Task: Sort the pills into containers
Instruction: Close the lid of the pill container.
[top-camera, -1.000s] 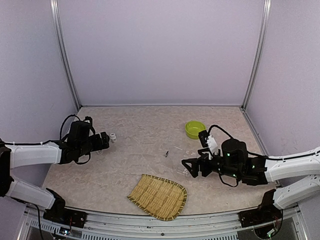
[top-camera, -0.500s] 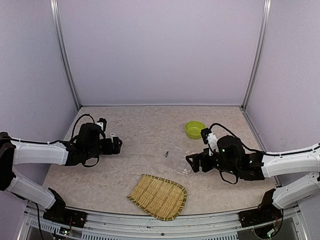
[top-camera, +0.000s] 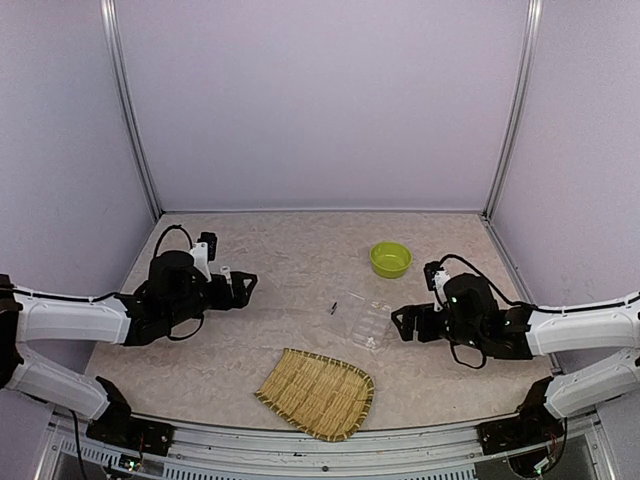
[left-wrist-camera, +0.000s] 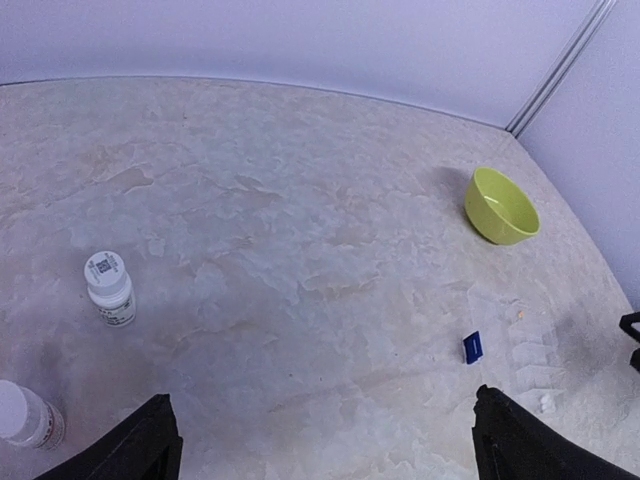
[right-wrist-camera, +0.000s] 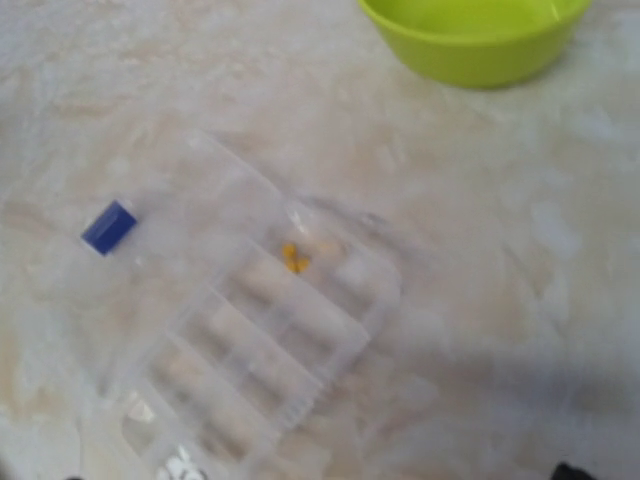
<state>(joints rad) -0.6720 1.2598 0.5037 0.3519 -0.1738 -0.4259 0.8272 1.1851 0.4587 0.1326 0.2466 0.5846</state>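
Observation:
The clear organiser box (top-camera: 366, 322) lies flat at mid-right of the table, with a small dark blue mark (top-camera: 333, 307) at its left end. In the right wrist view the box (right-wrist-camera: 250, 330) holds yellow pills (right-wrist-camera: 294, 258) in one compartment and white pills (right-wrist-camera: 178, 466) in another. My right gripper (top-camera: 401, 323) is open and empty, just right of the box. My left gripper (top-camera: 241, 284) is open and empty, well left of the box. A white-capped pill bottle (left-wrist-camera: 108, 288) and a second bottle (left-wrist-camera: 22, 413) stand on the table ahead-left of the left gripper.
A lime-green bowl (top-camera: 390, 258) sits behind the box, also in the left wrist view (left-wrist-camera: 500, 205). A woven bamboo tray (top-camera: 317, 392) lies at the near edge in the middle. Walls close the table at left, back and right.
My left gripper has swung from the left wall toward the table's middle and is spread wide. My right gripper has drawn back to the right, off the organiser box.

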